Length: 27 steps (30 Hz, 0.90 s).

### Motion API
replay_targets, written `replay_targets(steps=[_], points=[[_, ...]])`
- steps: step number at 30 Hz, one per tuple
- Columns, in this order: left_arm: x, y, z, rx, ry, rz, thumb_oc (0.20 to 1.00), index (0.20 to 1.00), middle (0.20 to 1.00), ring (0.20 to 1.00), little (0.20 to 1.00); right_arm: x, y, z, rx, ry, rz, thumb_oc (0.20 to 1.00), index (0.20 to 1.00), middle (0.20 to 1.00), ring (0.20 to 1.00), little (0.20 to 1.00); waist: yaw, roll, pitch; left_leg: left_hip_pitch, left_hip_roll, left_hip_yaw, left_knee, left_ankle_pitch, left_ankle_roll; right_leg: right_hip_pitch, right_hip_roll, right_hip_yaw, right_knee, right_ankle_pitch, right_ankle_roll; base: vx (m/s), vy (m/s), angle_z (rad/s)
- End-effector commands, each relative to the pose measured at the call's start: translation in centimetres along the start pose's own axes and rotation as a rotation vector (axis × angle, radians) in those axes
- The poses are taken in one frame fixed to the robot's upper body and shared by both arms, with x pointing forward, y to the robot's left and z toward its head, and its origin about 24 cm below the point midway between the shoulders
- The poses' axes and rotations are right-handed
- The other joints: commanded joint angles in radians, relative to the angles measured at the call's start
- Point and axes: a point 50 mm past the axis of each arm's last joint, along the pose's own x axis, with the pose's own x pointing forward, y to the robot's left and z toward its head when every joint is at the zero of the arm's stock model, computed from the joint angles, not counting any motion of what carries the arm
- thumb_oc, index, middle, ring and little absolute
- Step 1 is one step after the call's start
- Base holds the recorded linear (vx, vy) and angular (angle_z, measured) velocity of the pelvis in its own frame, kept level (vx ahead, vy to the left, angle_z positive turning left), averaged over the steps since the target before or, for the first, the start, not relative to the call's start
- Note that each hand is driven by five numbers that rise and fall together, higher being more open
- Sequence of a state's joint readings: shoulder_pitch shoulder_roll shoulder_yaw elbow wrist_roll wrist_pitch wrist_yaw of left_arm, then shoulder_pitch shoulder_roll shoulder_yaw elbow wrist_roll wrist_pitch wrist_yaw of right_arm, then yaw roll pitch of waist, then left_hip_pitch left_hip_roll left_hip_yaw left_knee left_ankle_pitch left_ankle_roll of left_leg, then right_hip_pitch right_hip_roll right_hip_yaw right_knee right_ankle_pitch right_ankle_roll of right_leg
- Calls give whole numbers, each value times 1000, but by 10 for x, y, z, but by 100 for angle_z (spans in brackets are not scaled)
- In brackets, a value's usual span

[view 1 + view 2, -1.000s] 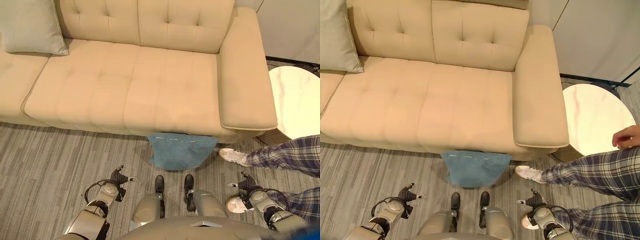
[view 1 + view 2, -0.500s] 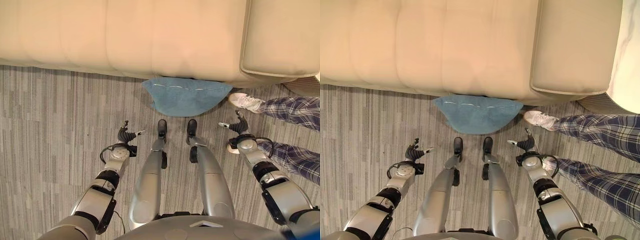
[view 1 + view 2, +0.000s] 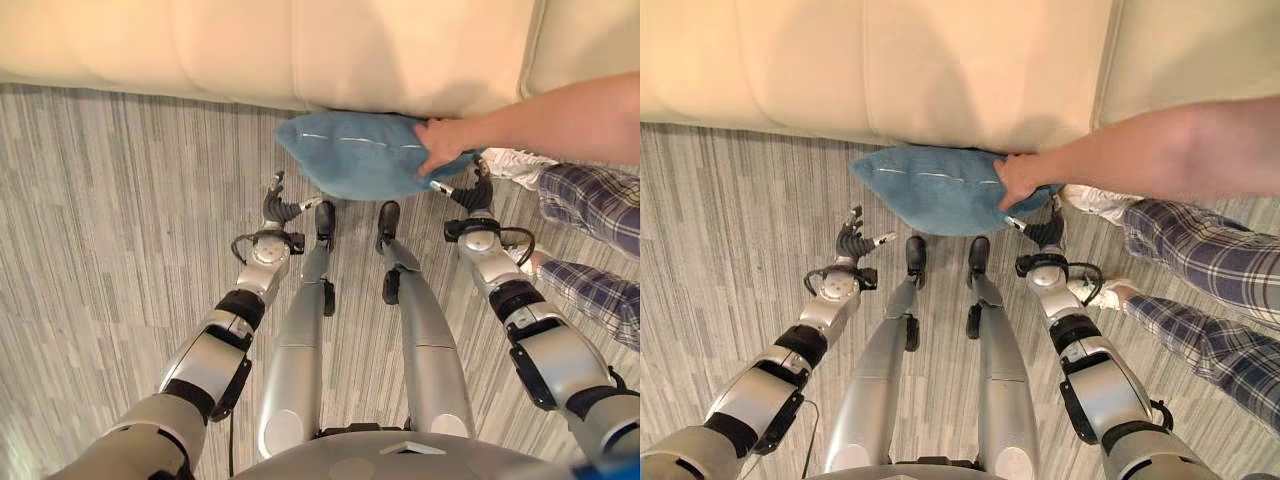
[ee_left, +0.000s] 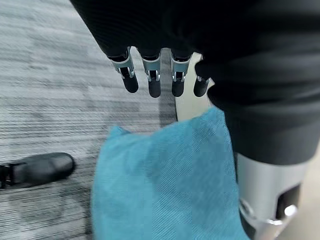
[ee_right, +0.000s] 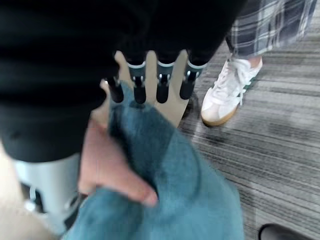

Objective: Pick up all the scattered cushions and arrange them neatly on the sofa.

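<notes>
Blue cushion (image 3: 360, 165) lies between both open hands, a person's hand (image 3: 441, 145) gripping it.

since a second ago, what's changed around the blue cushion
A person's hand has reached in and gripped the blue cushion. Both robot hands, left hand and right hand, have moved up close to it, fingers open. The cushion remains on the floor against the sofa.

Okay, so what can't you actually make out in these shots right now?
- Blue cushion: far edge tucked under the sofa front, head views.
- Cushion's right corner: covered by a person's hand.
- Sofa seat and back: cut off by the top edge.
- Right hand: whether it touches the cushion.
</notes>
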<state>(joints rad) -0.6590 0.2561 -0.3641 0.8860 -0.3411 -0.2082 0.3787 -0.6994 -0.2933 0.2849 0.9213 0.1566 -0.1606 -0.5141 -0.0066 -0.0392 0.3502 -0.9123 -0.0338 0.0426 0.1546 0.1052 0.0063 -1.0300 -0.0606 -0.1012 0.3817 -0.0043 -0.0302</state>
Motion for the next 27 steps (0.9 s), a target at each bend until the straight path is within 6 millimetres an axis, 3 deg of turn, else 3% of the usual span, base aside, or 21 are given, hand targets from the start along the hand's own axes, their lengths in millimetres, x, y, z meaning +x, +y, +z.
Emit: replay_targets(steps=[1, 7, 11, 19, 20, 27], points=[[-19, 7, -37, 20, 90, 36, 1000, 1000, 1000, 1000, 1000, -24, 1, -42, -10, 106, 1, 1000, 1000, 1000, 1000, 1000, -9, 1, -131, -69, 13, -31, 9, -40, -75, 9, -49, 29, -125, 28, 129, 0, 0, 0], [-16, -3, -25, -2, 51, 13, 1000, 1000, 1000, 1000, 1000, -24, 7, -39, 24, 111, 13, 1000, 1000, 1000, 1000, 1000, -10, 3, -145, -97, 15, -30, -6, -24, -77, -22, -53, 27, -131, 35, 135, 0, -1, 1], [-21, -7, -33, 4, 73, -11, 1000, 1000, 1000, 1000, 1000, -31, 8, -50, 20, 145, 31, 1000, 1000, 1000, 1000, 1000, -9, 1, -163, -68, 11, -33, -26, -19, -77, 0, -49, 27, -141, 37, 138, 0, 0, 0], [-52, 7, -84, 70, 237, -41, 1000, 1000, 1000, 1000, 1000, -68, -4, -110, -100, 330, 113, 1000, 1000, 1000, 1000, 1000, 3, -12, -173, 150, 0, -33, -75, -29, -79, 217, -52, 4, -183, 36, 142, 1, 0, 3], [-67, 17, -105, 109, 312, -46, 1000, 1000, 1000, 1000, 1000, -85, -12, -133, -151, 411, 142, 1000, 1000, 1000, 1000, 1000, 5, -20, -170, 240, -5, -29, -94, -12, -71, 322, -56, -13, -221, 64, 140, -5, 10, 21], [-103, 43, -152, 224, 507, -62, 1000, 1000, 1000, 1000, 1000, -128, -32, -180, -278, 608, 211, 1000, 1000, 1000, 1000, 1000, 4, -34, -186, 463, -8, -19, -152, -33, -68, 568, -48, -28, -311, 66, 151, 82, 3, 5]])
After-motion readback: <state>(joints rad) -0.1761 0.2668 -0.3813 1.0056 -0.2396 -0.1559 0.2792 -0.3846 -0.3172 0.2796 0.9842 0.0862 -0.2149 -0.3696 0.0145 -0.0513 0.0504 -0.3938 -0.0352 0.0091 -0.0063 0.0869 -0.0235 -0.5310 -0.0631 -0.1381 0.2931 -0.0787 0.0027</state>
